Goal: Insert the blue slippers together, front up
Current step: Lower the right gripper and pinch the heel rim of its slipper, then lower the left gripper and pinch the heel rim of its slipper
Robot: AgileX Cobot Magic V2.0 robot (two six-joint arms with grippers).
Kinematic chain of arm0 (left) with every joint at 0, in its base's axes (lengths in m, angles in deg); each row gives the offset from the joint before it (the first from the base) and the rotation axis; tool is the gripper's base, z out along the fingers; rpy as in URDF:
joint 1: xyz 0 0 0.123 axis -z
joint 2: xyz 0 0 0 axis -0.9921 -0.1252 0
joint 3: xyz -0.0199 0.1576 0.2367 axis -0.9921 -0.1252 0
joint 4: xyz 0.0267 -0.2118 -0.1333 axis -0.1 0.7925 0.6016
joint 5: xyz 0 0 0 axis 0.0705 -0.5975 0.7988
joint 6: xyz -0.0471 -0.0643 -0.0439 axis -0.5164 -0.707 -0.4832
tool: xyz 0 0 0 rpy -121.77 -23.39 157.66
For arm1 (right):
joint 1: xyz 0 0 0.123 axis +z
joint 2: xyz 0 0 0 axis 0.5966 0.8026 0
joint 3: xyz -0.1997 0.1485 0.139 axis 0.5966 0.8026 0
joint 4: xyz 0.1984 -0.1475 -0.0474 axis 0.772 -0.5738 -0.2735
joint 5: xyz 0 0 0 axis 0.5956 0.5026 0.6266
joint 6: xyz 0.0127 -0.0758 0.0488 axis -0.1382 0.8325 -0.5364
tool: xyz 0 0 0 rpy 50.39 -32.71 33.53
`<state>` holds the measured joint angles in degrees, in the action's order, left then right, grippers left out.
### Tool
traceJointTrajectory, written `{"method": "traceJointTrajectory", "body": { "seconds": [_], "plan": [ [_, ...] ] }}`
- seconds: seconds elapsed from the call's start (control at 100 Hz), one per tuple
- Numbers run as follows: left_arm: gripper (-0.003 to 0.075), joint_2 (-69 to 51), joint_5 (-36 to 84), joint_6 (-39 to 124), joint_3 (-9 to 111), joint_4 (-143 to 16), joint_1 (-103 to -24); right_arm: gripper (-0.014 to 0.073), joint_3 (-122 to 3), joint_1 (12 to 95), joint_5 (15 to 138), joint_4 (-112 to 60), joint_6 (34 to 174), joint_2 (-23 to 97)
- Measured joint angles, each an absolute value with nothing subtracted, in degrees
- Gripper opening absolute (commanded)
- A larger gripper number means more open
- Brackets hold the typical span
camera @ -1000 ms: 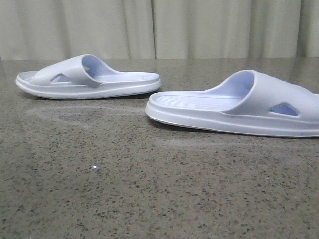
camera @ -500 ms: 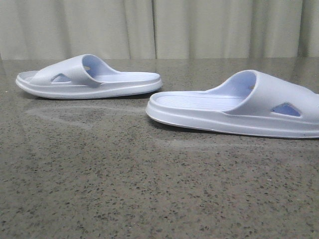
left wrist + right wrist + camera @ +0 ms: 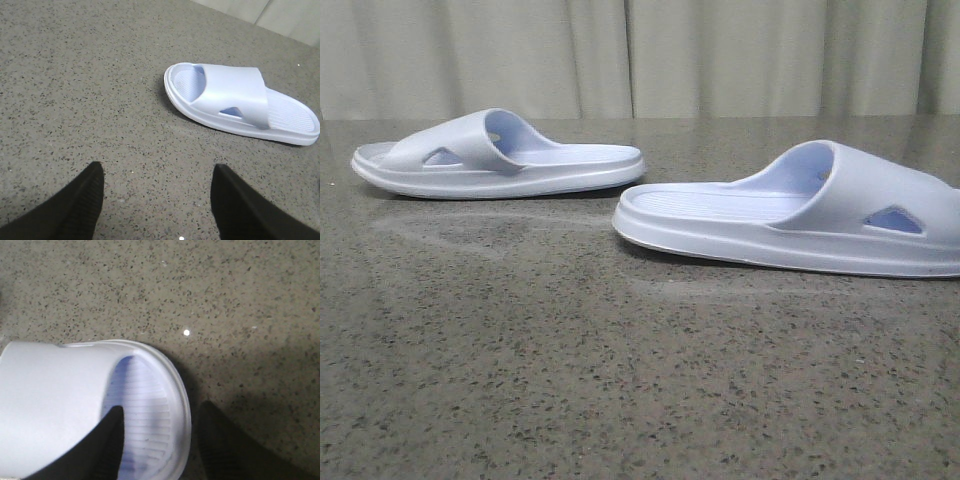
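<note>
Slippers: two blue slippers, left slipper (image 3: 500,155) and right slipper (image 3: 800,210), apart on the bench (image 3: 620,380).
Writing: none readable.
Left fingers (image 3: 75,205): spread, empty.
Right fingers (image 3: 112,440): spread astride the right slipper's rim.

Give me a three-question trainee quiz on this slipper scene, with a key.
1. True or false: the two blue slippers are already nested together.
2. Which gripper straddles a slipper's rim, one finger over the ribbed footbed? A) left gripper B) right gripper
3. Fill in: in the front view, the slipper on the left lies ____ from the camera than the one on the right.

Key: 1. False, they lie apart on the table. 2. B; the left one is open over bare table. 3. farther.
</note>
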<state>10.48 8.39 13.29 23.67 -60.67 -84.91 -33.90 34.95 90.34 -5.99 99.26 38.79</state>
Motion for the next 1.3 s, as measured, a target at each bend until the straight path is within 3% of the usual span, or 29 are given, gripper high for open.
{"method": "traceJointTrajectory", "body": {
  "seconds": [0.27, 0.47, 0.56, 0.71, 0.94, 1.3],
  "plan": [
    [0.0412, 9.5, 8.1, 13.9, 23.7, -60.6, -84.9, 0.0288, -35.8, 32.9, 93.3, -5.8, 101.5, 44.3],
    [0.0412, 7.5, 8.0, 14.7, 23.7, -60.3, -84.9, 0.0274, -36.3, 29.1, 99.5, 2.7, 113.0, 46.5],
    [0.0412, 6.1, 7.9, 15.0, 23.7, -60.0, -84.9, 0.0187, -37.0, 27.1, 102.9, 6.0, 117.5, 48.1],
    [0.0412, 3.4, 8.1, 17.5, 23.8, -56.9, -84.9, -0.0106, -38.0, 25.4, 105.4, 7.8, 119.6, 49.1],
    [0.0412, -5.4, 8.1, 26.3, 27.6, -47.0, -84.9, -0.0104, -38.2, 25.2, 105.7, 9.0, 119.8, 49.2],
    [0.0412, -27.5, 2.6, 36.3, 44.0, -35.1, -84.9, -0.0104, -38.2, 25.2, 105.7, 9.1, 119.9, 49.2]
  ]
}}
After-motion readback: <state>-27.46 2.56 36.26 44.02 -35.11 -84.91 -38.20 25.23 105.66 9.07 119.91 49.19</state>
